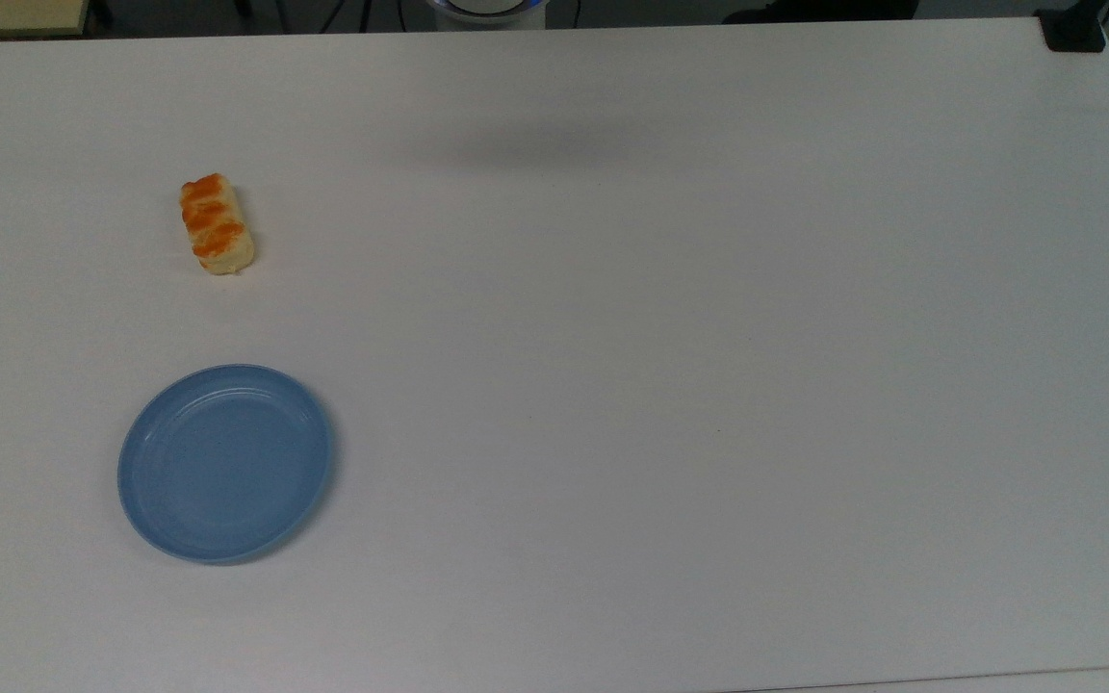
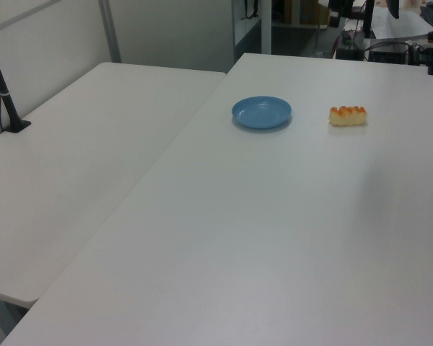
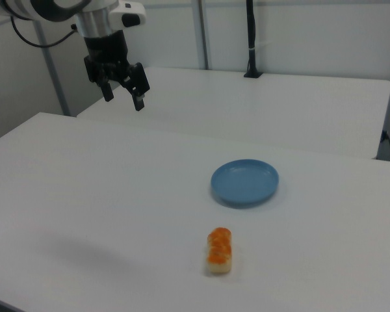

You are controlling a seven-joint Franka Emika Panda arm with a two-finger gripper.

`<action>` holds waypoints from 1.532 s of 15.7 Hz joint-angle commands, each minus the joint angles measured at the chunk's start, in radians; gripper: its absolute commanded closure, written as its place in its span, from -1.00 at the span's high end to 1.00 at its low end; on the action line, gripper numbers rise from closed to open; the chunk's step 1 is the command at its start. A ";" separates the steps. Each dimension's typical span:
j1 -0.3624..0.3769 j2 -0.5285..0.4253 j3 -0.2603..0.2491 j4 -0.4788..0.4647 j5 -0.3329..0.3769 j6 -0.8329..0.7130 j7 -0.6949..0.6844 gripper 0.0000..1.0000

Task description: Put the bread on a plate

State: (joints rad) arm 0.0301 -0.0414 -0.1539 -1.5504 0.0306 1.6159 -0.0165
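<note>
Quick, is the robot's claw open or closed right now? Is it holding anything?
Gripper: open, holding nothing, up in the air; the small yellow-and-orange striped bread roll lies on the white table.

A white table (image 3: 84, 188) spreads below the pincer (image 3: 123, 97). Behind the pincer stands a second white table (image 3: 279, 107), backed by a pale wall (image 3: 312, 39). A black pole (image 3: 250, 39) rises there.

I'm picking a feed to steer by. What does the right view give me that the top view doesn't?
The right view alone has the gripper, jaws open, hanging high above the table, far from the bread, plus a second table behind. The top view alone gives a straight-down layout with the table's edges. Both show the bread lying on the table, apart from the bare plate.
</note>
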 commanded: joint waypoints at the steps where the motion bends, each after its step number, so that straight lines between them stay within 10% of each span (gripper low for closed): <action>1: -0.045 -0.012 0.016 -0.024 -0.018 -0.008 0.020 1.00; 24: -0.062 -0.052 0.019 -0.098 -0.020 -0.011 -0.054 1.00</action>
State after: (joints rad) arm -0.0150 -0.0384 -0.1409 -1.5752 0.0221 1.6167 -0.0111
